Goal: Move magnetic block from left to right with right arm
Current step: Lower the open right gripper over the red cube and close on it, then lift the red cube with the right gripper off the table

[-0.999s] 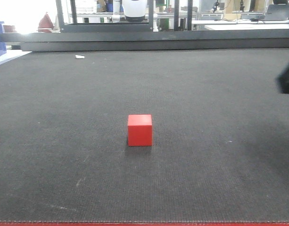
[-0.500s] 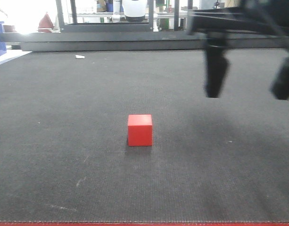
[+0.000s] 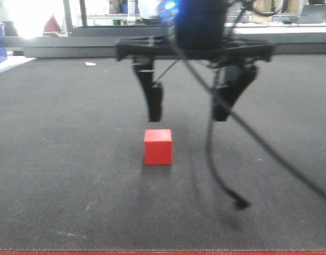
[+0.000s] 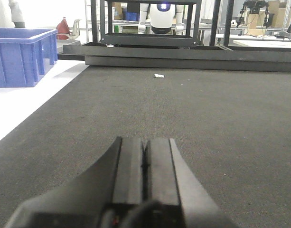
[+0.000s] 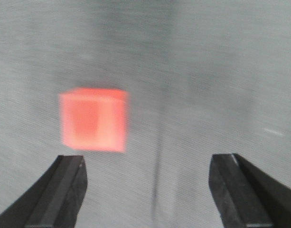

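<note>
Front view, near edge: one thin red strip is seen along the border of the dark mat.

- One red cube is found on the mat, about mid-width, flat on one face, touched by nothing.
- One loose dark cable is seen hanging from the arm to the right of the cube. Whether its end touches the mat cannot be told.
- One right gripper is held in the air above the mat, just behind the cube. Two fingers are counted and are spread wide apart, with nothing between them. The finger on picture-left is set almost directly over the cube, with a clear gap.
- Further back, one small white scrap is noted on the mat. One black frame rail is noted along the far edge.

Right wrist view (blurred): the cube is seen beyond the two fingertips, nearer the picture-left one and outside the gap. The gripper is shown wide open and empty.

Left wrist view: one left gripper is seen well above the mat, its two fingers pressed together with nothing held. The same white scrap is seen ahead. One blue bin is seen off the mat on a white surface at far left. One white machine is seen behind the frame.
</note>
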`<control>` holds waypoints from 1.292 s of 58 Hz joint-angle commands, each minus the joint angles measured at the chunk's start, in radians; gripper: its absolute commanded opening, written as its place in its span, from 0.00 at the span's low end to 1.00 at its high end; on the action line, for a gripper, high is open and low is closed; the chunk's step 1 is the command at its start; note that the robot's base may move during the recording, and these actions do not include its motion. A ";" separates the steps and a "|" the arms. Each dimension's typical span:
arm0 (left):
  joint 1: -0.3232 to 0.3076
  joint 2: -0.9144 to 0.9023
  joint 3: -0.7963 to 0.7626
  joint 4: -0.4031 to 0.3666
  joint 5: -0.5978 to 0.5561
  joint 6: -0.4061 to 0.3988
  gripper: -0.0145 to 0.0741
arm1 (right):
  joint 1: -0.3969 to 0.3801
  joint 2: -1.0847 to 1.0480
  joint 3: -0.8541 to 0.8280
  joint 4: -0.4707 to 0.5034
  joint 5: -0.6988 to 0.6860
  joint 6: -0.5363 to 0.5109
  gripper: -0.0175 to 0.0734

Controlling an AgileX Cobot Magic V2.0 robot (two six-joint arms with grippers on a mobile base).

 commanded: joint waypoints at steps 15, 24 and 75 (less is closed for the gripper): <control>-0.005 -0.010 0.009 -0.007 -0.081 -0.009 0.03 | 0.015 0.107 -0.190 0.033 0.035 -0.022 0.88; -0.005 -0.010 0.009 -0.007 -0.081 -0.009 0.03 | 0.015 0.146 -0.206 0.034 0.036 -0.022 0.88; -0.005 -0.010 0.009 -0.007 -0.081 -0.009 0.03 | 0.008 0.160 -0.206 0.038 0.047 -0.020 0.48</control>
